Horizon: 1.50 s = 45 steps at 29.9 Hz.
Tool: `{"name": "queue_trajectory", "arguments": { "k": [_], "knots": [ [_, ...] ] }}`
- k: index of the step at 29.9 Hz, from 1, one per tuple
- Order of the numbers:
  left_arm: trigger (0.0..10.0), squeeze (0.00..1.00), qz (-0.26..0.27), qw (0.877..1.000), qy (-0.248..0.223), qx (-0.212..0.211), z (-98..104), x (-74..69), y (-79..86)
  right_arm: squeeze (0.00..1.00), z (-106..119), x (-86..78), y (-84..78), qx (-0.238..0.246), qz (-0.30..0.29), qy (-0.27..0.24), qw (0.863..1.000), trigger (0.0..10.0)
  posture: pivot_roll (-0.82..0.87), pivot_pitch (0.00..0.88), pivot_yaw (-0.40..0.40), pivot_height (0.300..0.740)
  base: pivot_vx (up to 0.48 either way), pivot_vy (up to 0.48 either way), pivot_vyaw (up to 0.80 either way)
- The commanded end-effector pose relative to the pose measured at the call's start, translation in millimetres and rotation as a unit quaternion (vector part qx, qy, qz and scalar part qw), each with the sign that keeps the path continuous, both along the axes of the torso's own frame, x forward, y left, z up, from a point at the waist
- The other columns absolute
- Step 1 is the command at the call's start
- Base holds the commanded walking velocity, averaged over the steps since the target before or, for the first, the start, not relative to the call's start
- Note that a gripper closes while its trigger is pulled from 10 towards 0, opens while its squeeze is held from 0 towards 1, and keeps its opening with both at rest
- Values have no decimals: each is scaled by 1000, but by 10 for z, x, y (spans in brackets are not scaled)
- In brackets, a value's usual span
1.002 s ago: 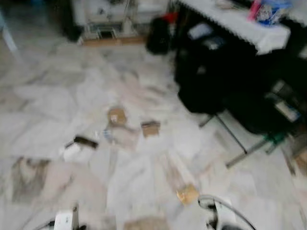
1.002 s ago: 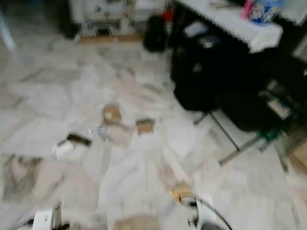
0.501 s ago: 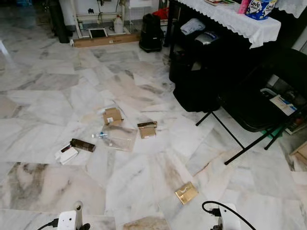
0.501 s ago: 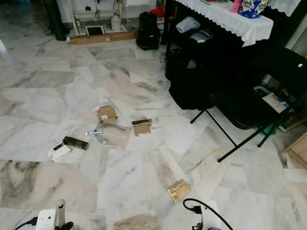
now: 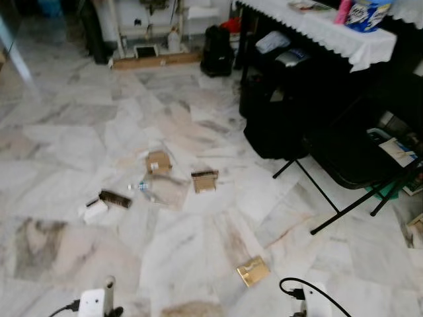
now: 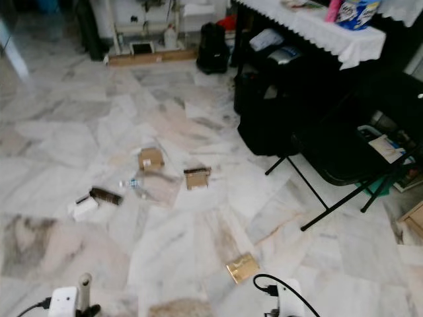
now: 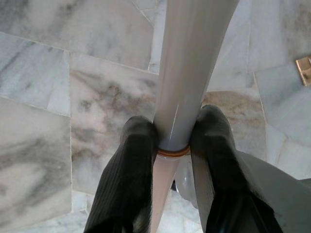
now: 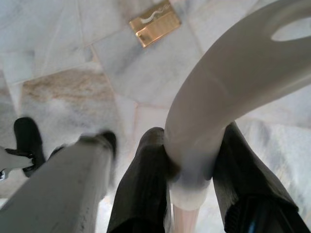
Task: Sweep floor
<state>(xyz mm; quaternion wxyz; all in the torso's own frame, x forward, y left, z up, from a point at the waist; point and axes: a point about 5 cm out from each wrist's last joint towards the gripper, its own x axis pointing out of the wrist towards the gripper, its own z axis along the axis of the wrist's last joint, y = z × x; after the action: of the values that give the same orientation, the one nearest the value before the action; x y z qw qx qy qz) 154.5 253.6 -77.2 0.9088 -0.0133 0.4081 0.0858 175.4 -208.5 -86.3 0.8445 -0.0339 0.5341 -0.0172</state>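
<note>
Litter lies scattered on the marble floor (image 5: 66, 132): a small cardboard box (image 5: 158, 161), a brown scrap (image 5: 205, 179), a clear plastic bag (image 5: 162, 191), a dark bar (image 5: 115, 199) beside a white paper (image 5: 96, 211), and a gold packet (image 5: 253, 271) nearest me. My left gripper (image 7: 174, 131) is shut on a grey pole (image 7: 189, 63) that runs out over the floor. A curved white handle (image 8: 228, 92) with a loop hole sits in my right gripper (image 8: 192, 141), which is shut on it. The gold packet (image 8: 154, 23) lies just beyond that handle.
A black folding chair (image 5: 350, 165) and black bags (image 5: 277, 112) stand at the right under a table with a white cloth (image 5: 317, 26). A black bag (image 5: 217, 49) and a wooden plank (image 5: 155, 61) lie at the far wall. A bare stretch of floor opens to the left.
The camera has shifted a little and gone from blurred to sharper and back to slightly soft. The litter keeps its places on the floor; both wrists stay low at the picture's bottom.
</note>
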Motion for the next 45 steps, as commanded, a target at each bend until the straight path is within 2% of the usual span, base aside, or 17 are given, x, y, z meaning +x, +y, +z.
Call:
{"name": "queue_trajectory", "arguments": {
  "k": [1,5,13,20,34,45],
  "knots": [
    [10000,0,-32,997,60,35,-54,-647,350,0,55,90,144,38,30,-105,993,10000,-75,250,-36,740,0,-458,0],
    [10000,0,-29,997,62,31,-59,-653,347,0,62,102,140,38,33,-108,993,10000,-76,250,-37,740,0,-398,731],
    [10000,0,-23,997,65,27,-67,-663,342,0,70,117,146,40,37,-110,992,10000,-77,250,-40,740,0,0,706],
    [10000,0,-24,997,68,24,-75,-674,330,0,76,125,128,40,29,-111,993,10000,-81,238,-47,740,0,0,0],
    [10000,0,-28,997,69,17,-93,-700,291,0,161,268,81,33,34,-134,990,10000,-85,213,-59,740,0,0,0],
    [10000,0,-28,997,69,17,-93,-700,291,0,161,268,81,33,34,-134,990,10000,-85,213,-59,740,0,0,0]
  ]
}}
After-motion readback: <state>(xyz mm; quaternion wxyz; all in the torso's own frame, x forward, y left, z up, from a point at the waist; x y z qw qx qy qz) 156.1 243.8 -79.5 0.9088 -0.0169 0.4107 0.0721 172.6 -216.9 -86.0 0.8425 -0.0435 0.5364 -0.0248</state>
